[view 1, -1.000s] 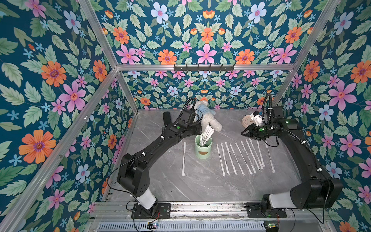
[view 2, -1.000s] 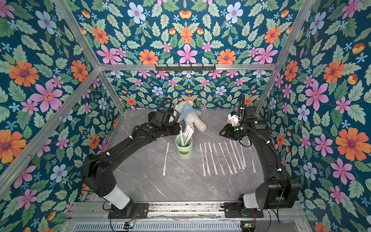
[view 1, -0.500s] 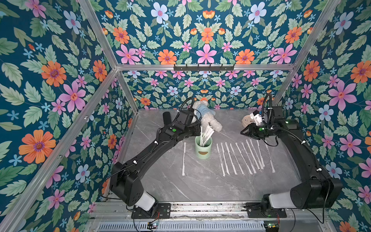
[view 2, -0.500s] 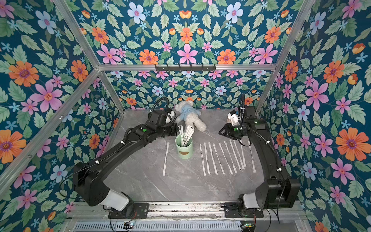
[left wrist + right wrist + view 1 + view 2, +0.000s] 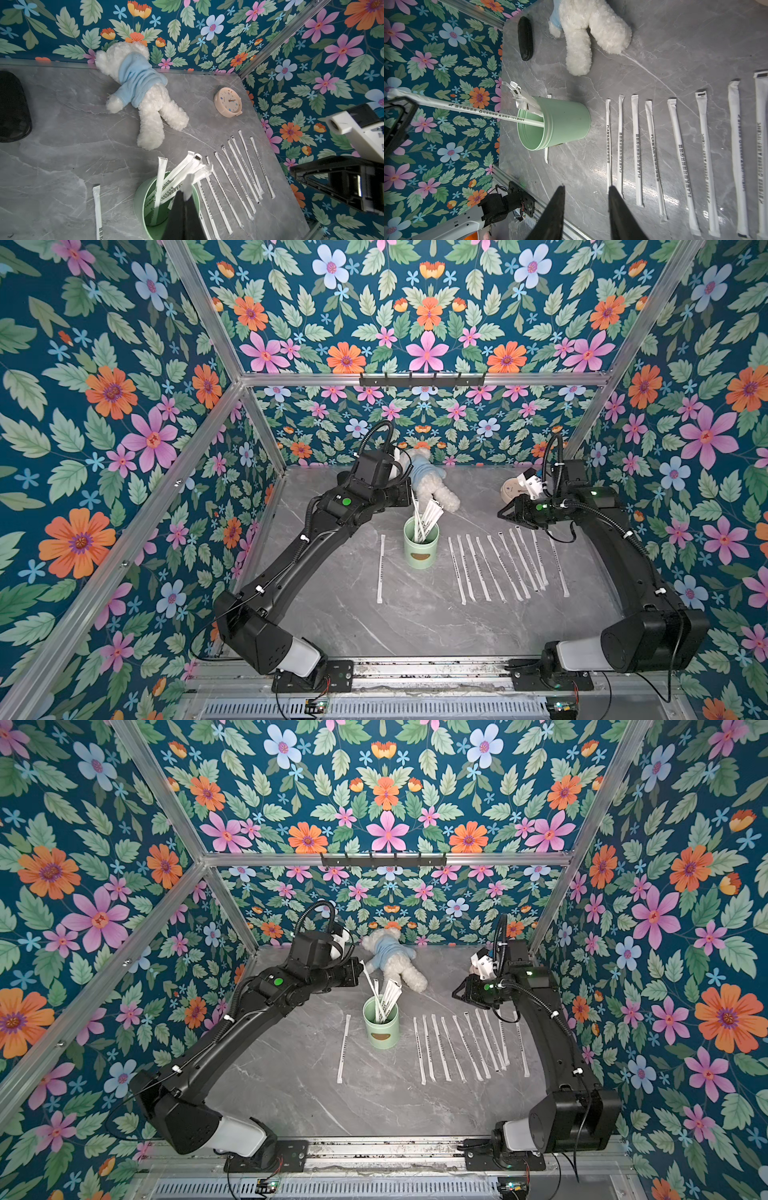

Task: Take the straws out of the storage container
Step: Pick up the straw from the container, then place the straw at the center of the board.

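Note:
The storage container (image 5: 421, 549) (image 5: 382, 1029) is a mint-green cup standing upright mid-table. Several white wrapped straws (image 5: 432, 514) (image 5: 178, 172) lean inside it. My left gripper (image 5: 185, 194) (image 5: 358, 969) is shut on the top of one straw (image 5: 467, 111) (image 5: 371, 986), whose lower end is still in the cup (image 5: 564, 122). Several straws (image 5: 498, 564) (image 5: 675, 149) lie in a row right of the cup, and one straw (image 5: 380, 568) lies to its left. My right gripper (image 5: 586, 187) (image 5: 505, 516) hangs open and empty over the far ends of that row.
A white teddy bear in a blue shirt (image 5: 432, 489) (image 5: 143, 89) lies behind the cup. A pinkish clock (image 5: 228, 101) (image 5: 511, 489) sits at the back right, partly behind my right wrist. A black case (image 5: 525, 38) lies at the back left. Flowered walls enclose the table.
My left gripper has closed on one straw and risen, so that straw now slants out of the cup. The right arm has stayed put.

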Available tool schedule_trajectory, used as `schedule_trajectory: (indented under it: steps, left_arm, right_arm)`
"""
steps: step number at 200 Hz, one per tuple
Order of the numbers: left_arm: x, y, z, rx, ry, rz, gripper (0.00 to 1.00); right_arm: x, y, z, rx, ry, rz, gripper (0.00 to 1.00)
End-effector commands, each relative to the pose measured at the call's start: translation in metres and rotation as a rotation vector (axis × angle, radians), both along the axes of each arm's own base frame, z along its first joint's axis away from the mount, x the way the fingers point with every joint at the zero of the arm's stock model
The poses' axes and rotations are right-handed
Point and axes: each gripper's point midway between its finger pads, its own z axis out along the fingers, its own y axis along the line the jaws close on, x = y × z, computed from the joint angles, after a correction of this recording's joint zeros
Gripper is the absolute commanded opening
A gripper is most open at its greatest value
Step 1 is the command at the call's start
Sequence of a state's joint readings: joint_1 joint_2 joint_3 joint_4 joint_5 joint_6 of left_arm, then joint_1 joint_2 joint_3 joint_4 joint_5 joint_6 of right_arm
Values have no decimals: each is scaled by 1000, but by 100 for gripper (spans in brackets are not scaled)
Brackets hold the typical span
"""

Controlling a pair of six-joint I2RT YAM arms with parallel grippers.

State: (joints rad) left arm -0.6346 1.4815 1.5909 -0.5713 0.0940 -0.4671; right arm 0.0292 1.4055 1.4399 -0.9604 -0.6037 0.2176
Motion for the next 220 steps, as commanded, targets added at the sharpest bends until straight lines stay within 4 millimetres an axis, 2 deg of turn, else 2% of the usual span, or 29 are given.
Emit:
schedule_trajectory:
  steps: [1,55,93,119,151,174,196,220]
  left_arm:
    - [-3,13,5,68,-4,25,0]
    - [-13,44,46,140,-55,95,0]
    - [-25,75,63,216,-52,165,0]
    - [-29,99,66,271,-30,235,0]
    - [-29,131,45,335,87,342,0]
    - [-26,152,17,425,193,407,0]
    - [-21,166,-14,514,306,436,0]
    - [-12,170,-49,571,414,426,0]
  right_arm:
    - [3,2,5,12,-21,10,37]
    - [4,4,7,21,-25,15,37]
    - [5,6,10,33,-33,17,37]
    - [6,6,10,37,-33,20,37]
    - [6,6,9,37,-31,21,37]
    - [6,6,8,37,-27,21,37]
    - [6,7,7,37,-24,25,37]
    - [5,6,5,32,-20,26,37]
